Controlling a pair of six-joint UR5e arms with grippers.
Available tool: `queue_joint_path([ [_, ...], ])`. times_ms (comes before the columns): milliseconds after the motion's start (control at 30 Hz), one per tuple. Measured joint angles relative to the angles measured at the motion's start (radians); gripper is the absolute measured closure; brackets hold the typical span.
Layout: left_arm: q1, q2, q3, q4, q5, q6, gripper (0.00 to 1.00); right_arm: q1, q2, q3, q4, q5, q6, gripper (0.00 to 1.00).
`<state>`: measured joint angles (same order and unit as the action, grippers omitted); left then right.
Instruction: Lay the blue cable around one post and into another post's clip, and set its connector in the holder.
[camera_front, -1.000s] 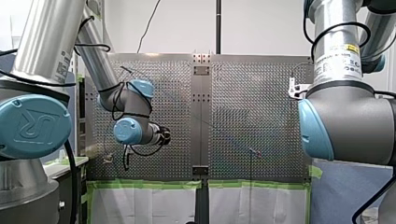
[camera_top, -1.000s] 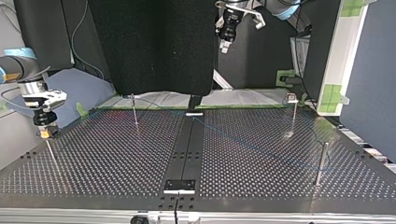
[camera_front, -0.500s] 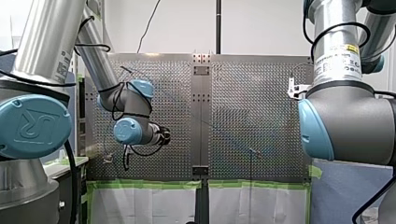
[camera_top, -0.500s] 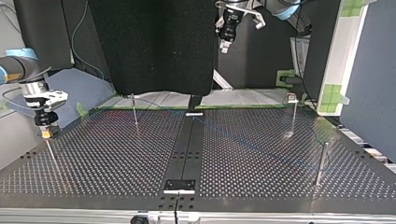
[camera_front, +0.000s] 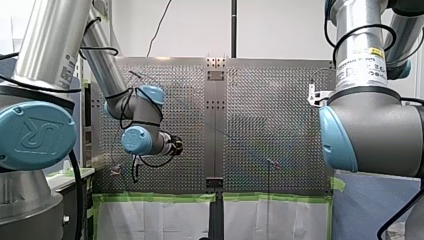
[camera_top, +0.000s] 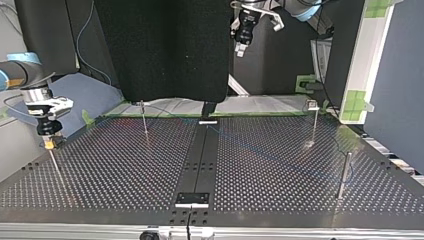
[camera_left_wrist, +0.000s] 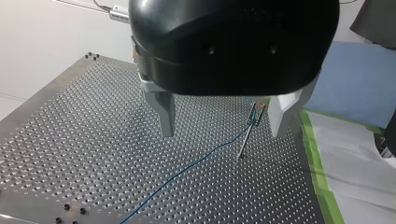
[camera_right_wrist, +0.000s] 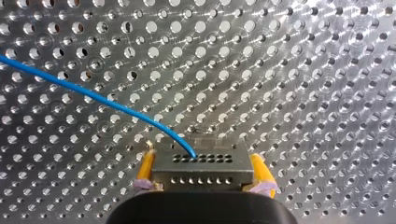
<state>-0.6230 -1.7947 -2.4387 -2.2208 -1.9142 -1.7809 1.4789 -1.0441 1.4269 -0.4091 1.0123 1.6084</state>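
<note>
My right gripper (camera_right_wrist: 201, 158) has yellow pads and is shut on a grey connector block (camera_right_wrist: 201, 173). The blue cable (camera_right_wrist: 93, 95) leaves the block's face and runs off over the perforated plate. In the top view this gripper (camera_top: 48, 142) stands at the left edge, atop a thin post (camera_top: 55, 167). From there the cable (camera_top: 260, 155) shows faintly across the table. My left gripper (camera_left_wrist: 222, 134) hangs high with its metal fingers open and nothing between them; in the top view it (camera_top: 241, 47) is at the upper middle. Below it the cable (camera_left_wrist: 187, 168) runs to a clip post (camera_left_wrist: 247, 135).
Other posts stand on the plate (camera_top: 125, 175): a thin one (camera_top: 144, 117) at the back left, one with a clip (camera_top: 314, 122) at the back right, and a thick one (camera_top: 344, 172) at the right. A black strip (camera_top: 200, 155) runs down the middle.
My right gripper has not moved. My left arm has not moved.
</note>
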Motion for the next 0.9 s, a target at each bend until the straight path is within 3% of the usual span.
queue_joint_path([
  [900, 0.000, 0.000, 0.000, 0.000, 0.002, 0.000, 0.00, -0.007, 0.004, 0.000, -0.005, -0.009, -0.001, 1.00],
])
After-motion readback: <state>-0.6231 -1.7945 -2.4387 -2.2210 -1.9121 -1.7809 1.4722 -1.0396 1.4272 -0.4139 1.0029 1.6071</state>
